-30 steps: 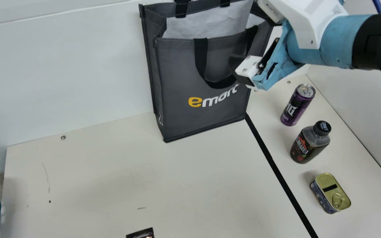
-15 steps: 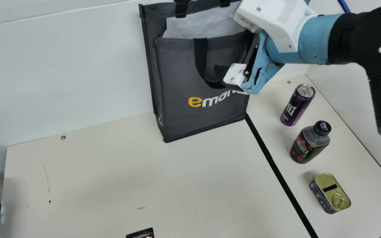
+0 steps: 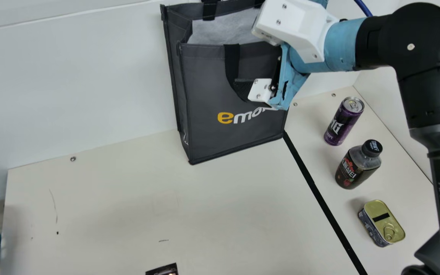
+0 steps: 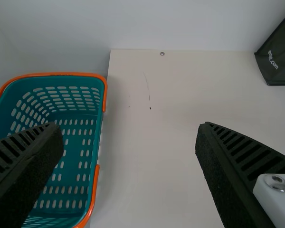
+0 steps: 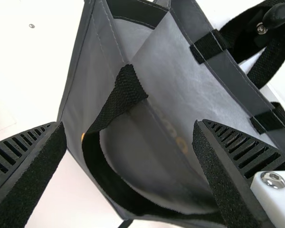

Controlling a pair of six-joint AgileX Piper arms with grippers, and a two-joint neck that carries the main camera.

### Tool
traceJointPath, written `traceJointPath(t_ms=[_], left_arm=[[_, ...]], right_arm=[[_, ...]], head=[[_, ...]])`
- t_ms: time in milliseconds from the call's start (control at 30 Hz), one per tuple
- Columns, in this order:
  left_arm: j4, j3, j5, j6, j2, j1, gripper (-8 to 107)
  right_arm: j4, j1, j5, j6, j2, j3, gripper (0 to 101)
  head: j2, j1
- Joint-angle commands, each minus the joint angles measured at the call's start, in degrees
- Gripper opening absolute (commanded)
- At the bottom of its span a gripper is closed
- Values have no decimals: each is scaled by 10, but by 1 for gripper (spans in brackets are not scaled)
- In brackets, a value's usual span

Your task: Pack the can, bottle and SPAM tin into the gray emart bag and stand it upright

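Though basket (image 4: pixel 57 74) aside, bag (image 3: pixel 208 84) behind tool (image 3: pixel 239 84)

Blk arm (image 3: pixel 418 49), lt-blue sleeve (image 3: pixel 342 44), wht hsg (image 3: pixel 300 26)

Teal basket (image 4: pixel 57 74) beside cream table (image 3: pixel 128 206); black strip (image 3: pixel 332 215) and dark item (image 3: pixel 162 270) on tabletop

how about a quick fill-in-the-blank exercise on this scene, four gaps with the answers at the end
The can and the SPAM tin have the ____ standing between them. The gripper at the gray bag is on the robot's ____ arm. Its jaws stand ____. The teal basket has a rim coloured ____.

Missing words: bottle; right; open; orange.
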Motion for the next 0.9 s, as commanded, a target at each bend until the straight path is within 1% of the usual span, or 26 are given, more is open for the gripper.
traceJointPath(t_ms=[0,200,533,867], left_arm=[[0,0,0,0,0,0,90],[0,0,0,0,0,0,90],[0,0,0,0,0,0,90],[0,0,0,0,0,0,90]], right_arm=[[10,-3,0,-8,6,-6,95],[31,-11,0,-30,25,-13,95],[51,-22,0,-66,51,-8,95],[75,-29,0,-97,66,4,28]], head=[[-1,-13],[-1,-13],[-1,-13],[-1,-13]])
